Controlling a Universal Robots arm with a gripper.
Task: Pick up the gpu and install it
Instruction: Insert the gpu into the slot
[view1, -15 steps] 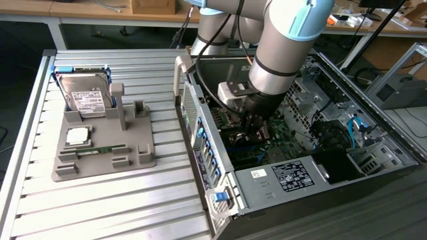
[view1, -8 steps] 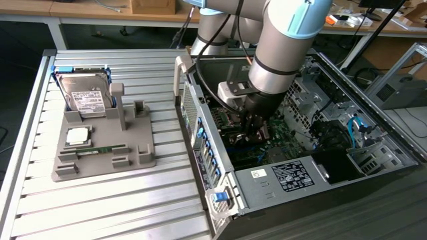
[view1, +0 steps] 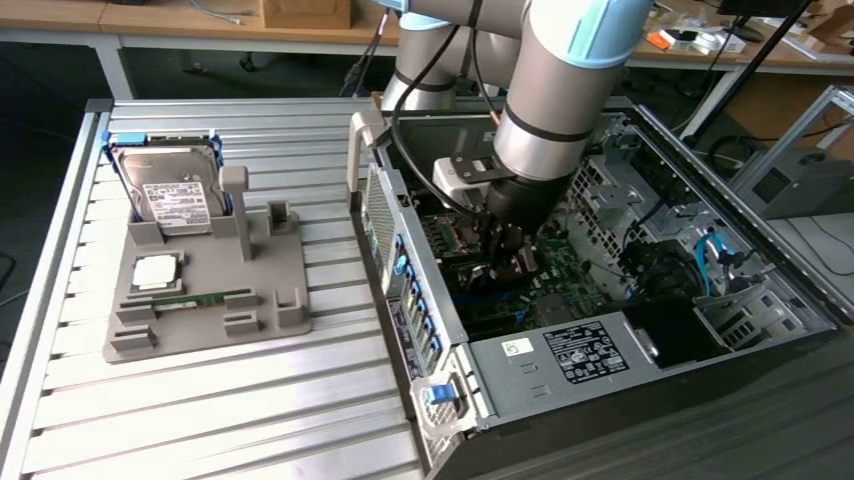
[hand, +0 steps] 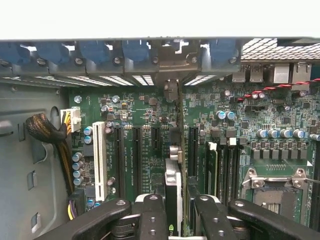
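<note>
The gpu (hand: 173, 187) shows edge-on in the wrist view, a thin dark card standing upright between my fingers (hand: 152, 220). Its far end reaches toward the slot openings in the case's rear wall (hand: 172, 62). My gripper (hand: 179, 220) is shut on the card from both sides. The card hangs right over the black expansion slots (hand: 137, 155) of the green motherboard (hand: 150, 110); whether its edge touches a slot I cannot tell. In the exterior view my gripper (view1: 513, 262) is deep inside the open computer case (view1: 561, 360), low over the board.
A grey holder tray (view1: 200, 300) on the slatted table at the exterior view's left carries a hard drive (view1: 176, 198), a processor chip (view1: 156, 270) and a green memory stick (view1: 200, 298). Close around the card are black slots; a cable bundle (hand: 47, 135) and the processor socket (hand: 275, 192) are farther off.
</note>
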